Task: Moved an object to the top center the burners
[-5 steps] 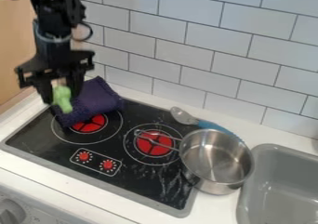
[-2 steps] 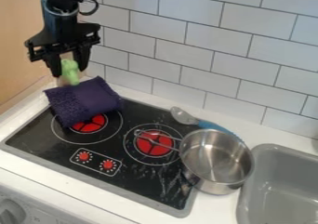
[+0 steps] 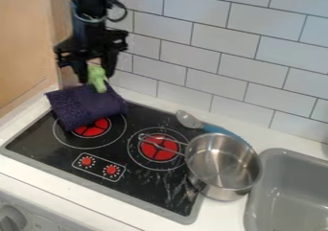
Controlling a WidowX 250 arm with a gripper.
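Rightward across the upper left of the frame, the gripper [image 3: 96,76] has shifted since the earlier frame, carrying one green toy [image 3: 97,78] with it. Its jaws are closed on the toy, one on either side, and point down. The toy sits between them, its lower end in front of the top part of a purple cloth [image 3: 87,105]; whether the two touch, I cannot tell.

Two burners are on the one black stove [image 3: 41,151]: the left burner [image 3: 95,128], partly covered by the cloth, and the right burner [image 3: 160,149] near the centre of the frame. Two small red knobs are below them, toward the lower left.

One metal pot [image 3: 224,191] is right of centre, over the stove's right edge, its handle stretching left across the right burner. Inside it, shiny bare metal shows. One spoon [image 3: 189,120] with a blue handle lies just behind the pot, its bowl toward the left. One grey sink [image 3: 275,153] is set into the white desk [image 3: 295,139] at the lower right.
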